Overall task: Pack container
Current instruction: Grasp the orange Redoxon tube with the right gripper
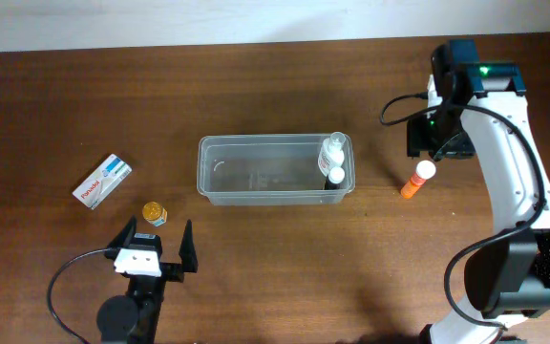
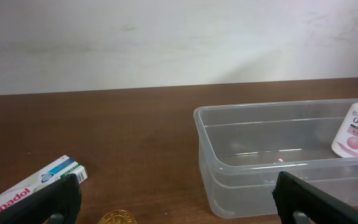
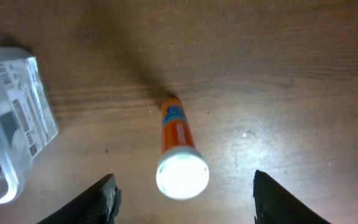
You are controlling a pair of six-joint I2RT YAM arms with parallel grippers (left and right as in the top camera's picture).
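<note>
**Here, the tub sits mid-table and the left pincer is spread wide, the right only partly open**

Well, from where I stand, the container (image 1: 246, 172) rests on the brown table (image 1: 285, 287) about the middle, its long side running left to right. Two bottles sit at its right end: a white calamine bottle (image 1: 332, 150) toward the far wall, and just beside it a darker bottle with a white cap (image 1: 334, 176). The other end of the tub holds nothing.

The left gripper (image 1: 158, 234) hangs near the table's front edge, released, its two dark fingers well apart and nothing between them. Just ahead of it stands a small amber jar with a gold lid (image 1: 154, 213). A white Panadol box (image 1: 102, 181) lies flat farther to the left, well apart from the tub.

The right gripper (image 3: 182, 177) is also released and grips nothing. In its wrist camera the fingers stand either side of an orange tube with a white cap (image 3: 178, 149), which stands upright on the wood just off the tub's right end. The fingers do not seem to touch the tube, though I cannot judge how high above it they are.
</note>
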